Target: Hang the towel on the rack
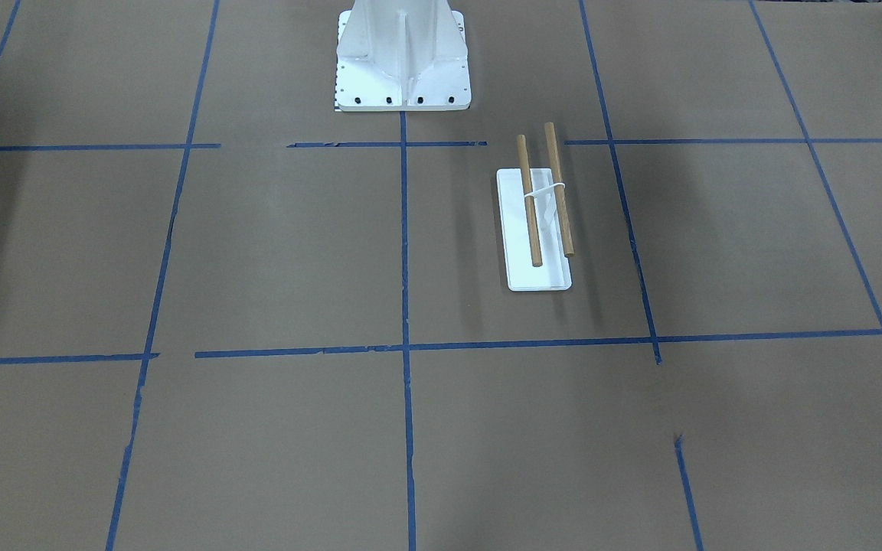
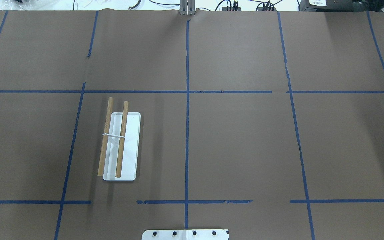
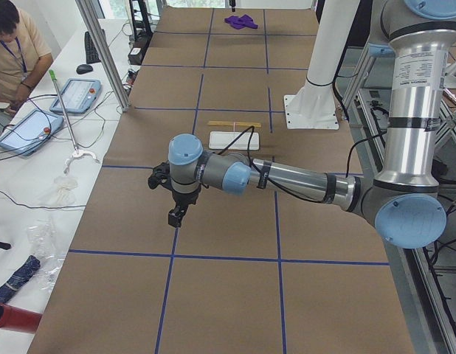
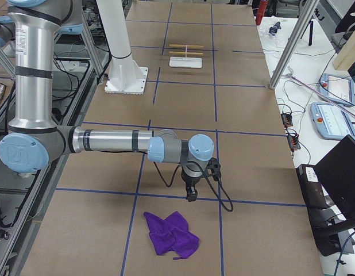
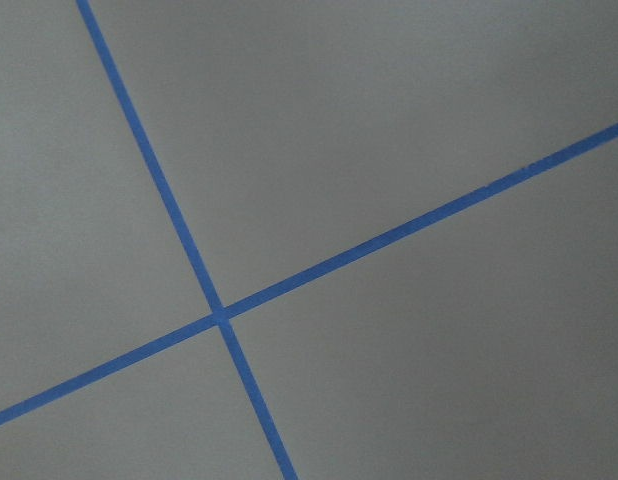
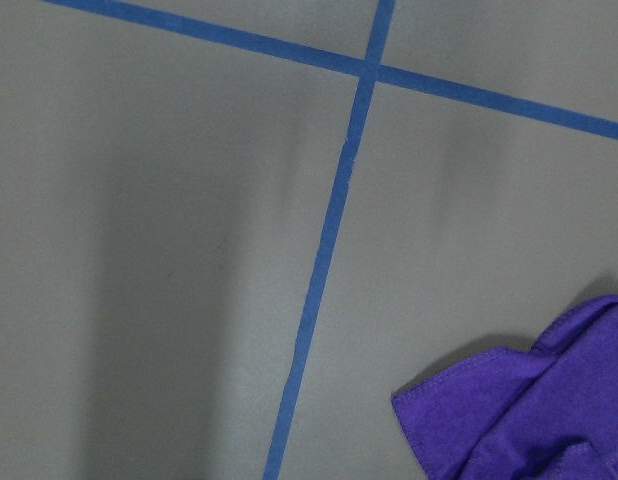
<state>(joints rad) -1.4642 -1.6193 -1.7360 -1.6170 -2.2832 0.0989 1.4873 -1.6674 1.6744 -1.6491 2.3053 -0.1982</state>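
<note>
**Rack and towel sitting well apart on the taped table**

I am looking down at a table (image 2: pixel 238 146) that is wearing a cover of brown paper, with blue tape (image 2: pixel 187 133) dividing it into large squares. The rack (image 1: pixel 537 222) is standing on the robot's left half, its white base plate lying flat on the paper and its two wooden dowels running parallel above it, just beside a tape line. The purple towel (image 4: pixel 172 234) is lying crumpled on the paper toward the table's right end, well apart from the rack.

The right gripper (image 4: pixel 190 196) is hanging near the towel and pointing down. The left gripper (image 3: pixel 175 217) is hanging over the paper toward the left end. I am seeing both only from the side cameras, so I cannot tell whether either claw is apart or together.

A white ribbed pedestal (image 1: pixel 403 57) is sitting at the robot's edge. Beside the table, an operator (image 3: pixel 14 44) is standing at a white bench where teach pendants (image 3: pixel 21 131) and cables are lying.
</note>
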